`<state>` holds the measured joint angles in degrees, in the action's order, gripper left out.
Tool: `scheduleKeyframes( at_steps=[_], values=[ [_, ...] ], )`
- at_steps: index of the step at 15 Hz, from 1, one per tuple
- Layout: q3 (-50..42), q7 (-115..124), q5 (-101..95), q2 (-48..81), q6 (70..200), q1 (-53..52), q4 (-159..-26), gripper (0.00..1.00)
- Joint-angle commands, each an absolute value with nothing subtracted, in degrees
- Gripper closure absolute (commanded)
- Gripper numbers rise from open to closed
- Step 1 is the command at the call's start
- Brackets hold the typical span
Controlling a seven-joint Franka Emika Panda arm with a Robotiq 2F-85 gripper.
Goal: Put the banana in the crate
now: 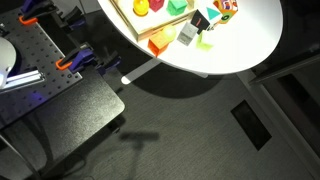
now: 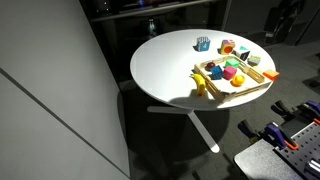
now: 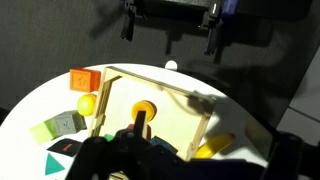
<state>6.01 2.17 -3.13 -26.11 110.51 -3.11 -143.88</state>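
Note:
The yellow banana point(image 2: 200, 84) lies on the round white table point(image 2: 165, 65), just outside one short end of the wooden crate point(image 2: 262, 78). In the wrist view, which stands upside down, the banana point(image 3: 215, 146) rests against the outside of the crate's wall point(image 3: 150, 78). My gripper point(image 3: 170, 45) appears at the bottom of that view. Its two fingers are wide apart and empty, over the table and close to the banana. The gripper does not show in either exterior view.
The crate holds several coloured toys, among them a yellow ring point(image 3: 145, 110). Loose blocks lie on the table beside the crate: orange point(image 3: 84, 79), yellow point(image 3: 88, 103), green point(image 3: 60, 125) and teal point(image 3: 57, 163). A clamp-fitted bench point(image 1: 50, 70) stands by the table.

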Motion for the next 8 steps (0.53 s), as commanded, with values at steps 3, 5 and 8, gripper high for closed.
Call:
scheduleKeyframes(
  at_steps=[3,5,8],
  values=[
    [8.1,8.06,-4.57,-16.24,114.83,-3.28,-137.93,0.0],
    [8.59,10.93,-4.47,-13.83,117.24,-3.28,-137.4,0.0],
    [8.78,14.9,-3.87,-10.88,120.64,-3.44,-136.95,0.0]
  ],
)
